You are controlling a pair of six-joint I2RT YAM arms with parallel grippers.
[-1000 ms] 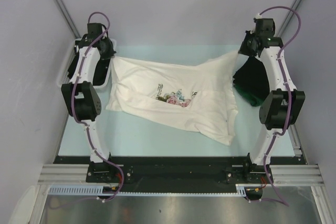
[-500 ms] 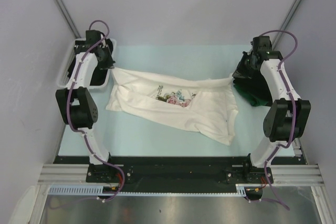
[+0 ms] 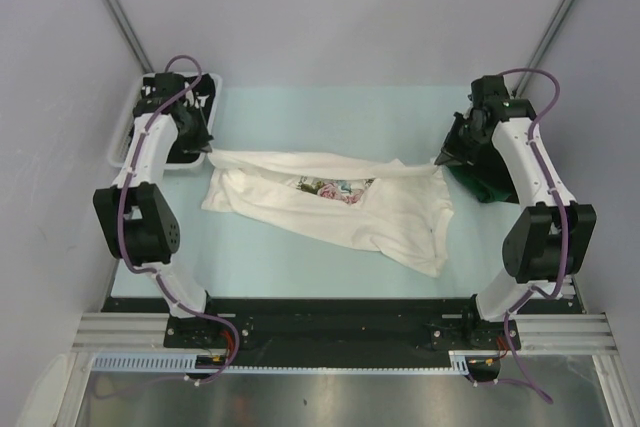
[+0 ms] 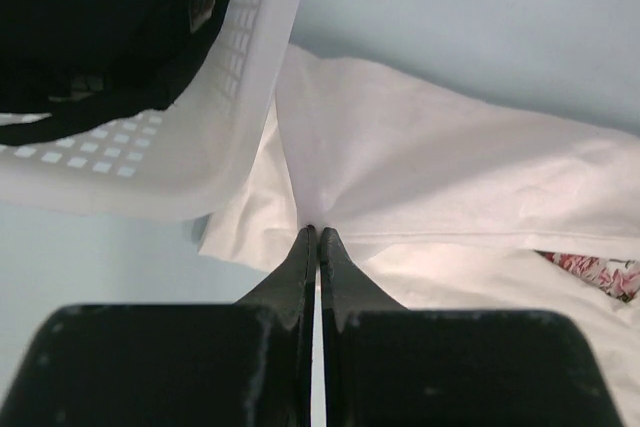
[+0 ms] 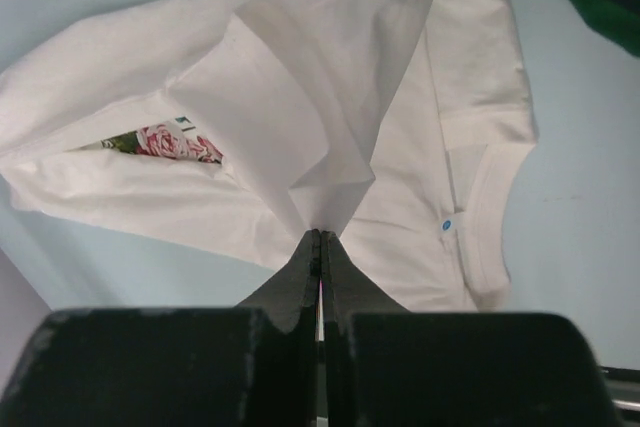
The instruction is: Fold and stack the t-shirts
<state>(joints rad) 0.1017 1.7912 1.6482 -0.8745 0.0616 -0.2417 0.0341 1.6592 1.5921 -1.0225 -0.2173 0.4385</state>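
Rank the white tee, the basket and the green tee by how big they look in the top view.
1. white tee, clearly largest.
2-3. basket and green tee: not ranked, since both are partly covered and their full extent is unsure.

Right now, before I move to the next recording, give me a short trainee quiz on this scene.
1. True or false: the left fingers and right fingers both pinch the white floral-print cloth t-shirt.
2. What lies in the white plastic mesh basket? A: dark cloth. B: nothing. C: a white tee.
3. Fill in: the dark green t-shirt lies beside the ___ arm.
Key: 1 true; 2 A; 3 right.
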